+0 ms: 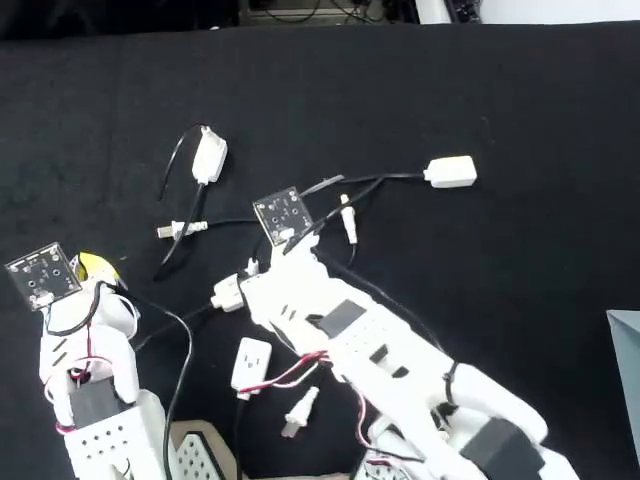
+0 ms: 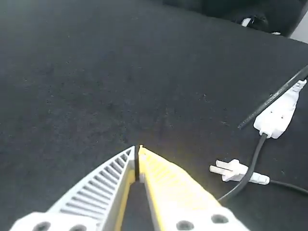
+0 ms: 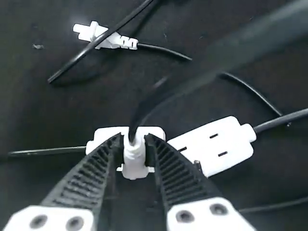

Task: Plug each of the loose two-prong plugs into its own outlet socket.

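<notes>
My right gripper point(image 3: 132, 140) is clamped on a white plug point(image 3: 131, 161), which stands upright against a white outlet block point(image 3: 102, 135). A second outlet socket point(image 3: 214, 144) lies just beside. My left gripper point(image 2: 137, 153) has its fingers together and holds nothing, above the black table point(image 2: 96, 72), with a loose plug point(image 2: 233, 171) near it.

No lettering, label, number or sign is legible on anything here.
</notes>
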